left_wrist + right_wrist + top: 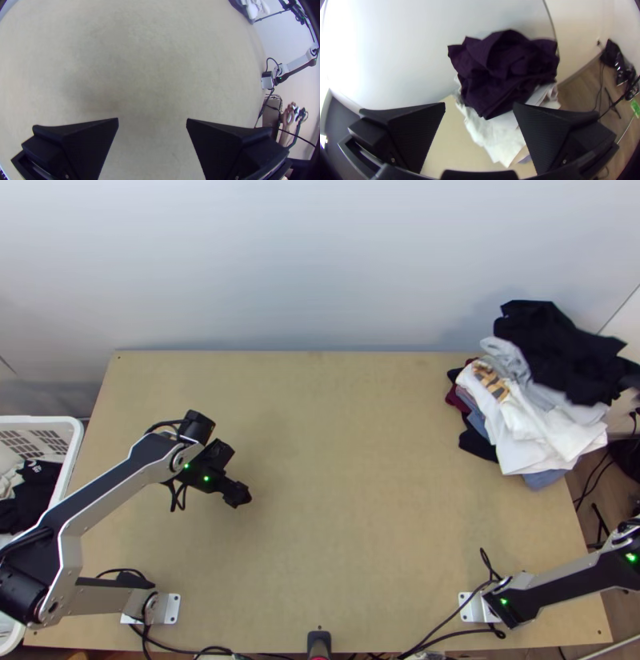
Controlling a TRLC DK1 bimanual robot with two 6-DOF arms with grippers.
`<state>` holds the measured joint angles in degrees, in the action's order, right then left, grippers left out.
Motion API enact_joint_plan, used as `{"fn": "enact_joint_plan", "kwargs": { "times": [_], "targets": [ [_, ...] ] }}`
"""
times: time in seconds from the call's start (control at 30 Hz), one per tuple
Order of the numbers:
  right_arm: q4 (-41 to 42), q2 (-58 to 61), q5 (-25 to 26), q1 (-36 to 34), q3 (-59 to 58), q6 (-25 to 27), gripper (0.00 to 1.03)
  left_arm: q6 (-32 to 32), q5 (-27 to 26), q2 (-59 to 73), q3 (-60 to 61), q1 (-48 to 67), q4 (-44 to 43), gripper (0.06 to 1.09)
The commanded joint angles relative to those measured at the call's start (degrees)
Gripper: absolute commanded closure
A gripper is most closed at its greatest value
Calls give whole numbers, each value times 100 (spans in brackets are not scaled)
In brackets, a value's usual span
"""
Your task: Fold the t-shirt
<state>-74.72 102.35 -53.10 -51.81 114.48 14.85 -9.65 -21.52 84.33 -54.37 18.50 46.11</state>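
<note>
White plastic makes up the laundry basket (74, 440) at the far left, beside the table (344, 500), with dark cloth (40, 488) and some paler cloth (11, 482) inside. Next comes the left arm (112, 488), bent over the left part of the tabletop. Its left gripper (238, 494) is wide open above bare wood, and nothing is between its fingers. Over at the far right corner sits a stack of clothes: a white garment (512, 440) with a golden print, a grey one (506, 354), and blue, maroon and dark edges poking out underneath. In the air above it is the black garment (552, 344), loosely bunched and rumpled; whether this is the t-shirt to be folded, I cannot tell. Lower right, the right arm (560, 582) runs from its base out past the view's edge. The right wrist view shows the right gripper (480, 104) facing that stack, fingers spread wide, gripping nothing.
</note>
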Motion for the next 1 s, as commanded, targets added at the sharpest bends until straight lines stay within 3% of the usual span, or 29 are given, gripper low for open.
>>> {"fn": "enact_joint_plan", "kwargs": {
  "times": [0.0,0.07,0.1,0.2,0.77,0.97],
  "targets": [
    [4264,1499,960,655,699,-2628,32,-2,113,-400,401,-101,4,10],
    [3649,2861,880,1217,1789,-2540,73,-37,139,-515,787,-145,4,10],
    [3534,2975,889,1446,1754,-2320,87,-81,253,-638,972,-180,56,10],
    [3517,2316,1056,1859,743,-1854,100,-72,289,-1147,1183,-286,109,10],
    [3526,752,1074,2668,-971,-1722,100,-28,420,-1130,831,-215,12,10],
    [3596,374,1302,2852,-1560,-1547,100,-98,517,-1350,849,-312,30,10]
  ]
}}
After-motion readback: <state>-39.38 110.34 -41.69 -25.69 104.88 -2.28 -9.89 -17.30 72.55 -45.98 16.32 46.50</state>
